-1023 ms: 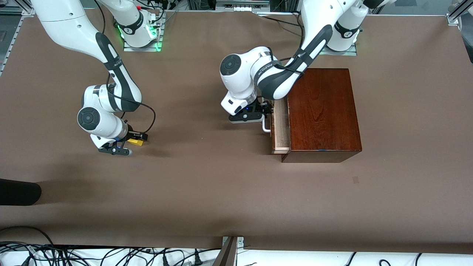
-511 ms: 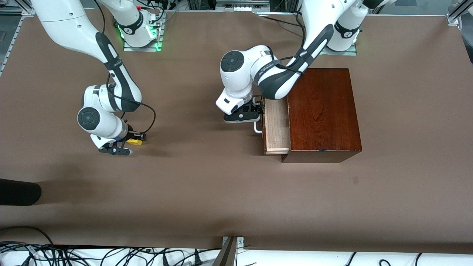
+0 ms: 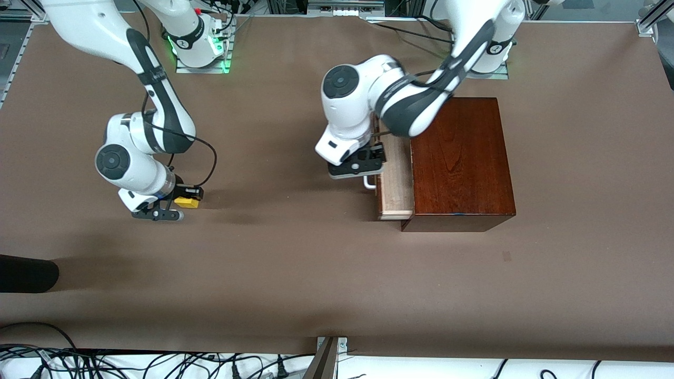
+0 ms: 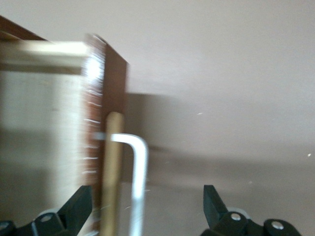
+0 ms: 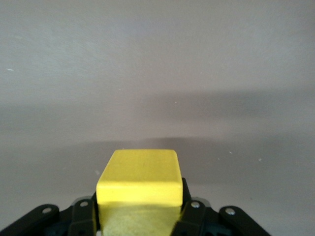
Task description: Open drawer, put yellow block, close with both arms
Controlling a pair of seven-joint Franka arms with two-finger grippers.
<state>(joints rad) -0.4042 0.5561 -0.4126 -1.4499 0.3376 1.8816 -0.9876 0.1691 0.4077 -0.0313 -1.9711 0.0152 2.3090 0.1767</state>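
Observation:
The dark reddish-brown wooden box [image 3: 458, 158] stands toward the left arm's end of the table. Its drawer [image 3: 396, 181] is pulled partly out and shows pale wood inside. The white bar handle [image 3: 370, 183] is on its front. My left gripper [image 3: 366, 171] is over the handle, open. In the left wrist view the handle [image 4: 140, 167] lies between the spread fingers [image 4: 78, 206], untouched, and the drawer [image 4: 44, 123] shows beside it. My right gripper [image 3: 181, 202] is shut on the yellow block [image 3: 187, 201], low over the table toward the right arm's end. The block [image 5: 139, 179] shows at the bottom of the right wrist view.
A black object [image 3: 26, 273] lies at the table's edge near the front camera, at the right arm's end. Cables run along the front edge. Brown table surface [image 3: 295, 252] lies open between the block and the drawer.
The left gripper pulled the drawer farther out, then let go of the handle and rose over it. The right arm shifted slightly toward its own end with the yellow block.

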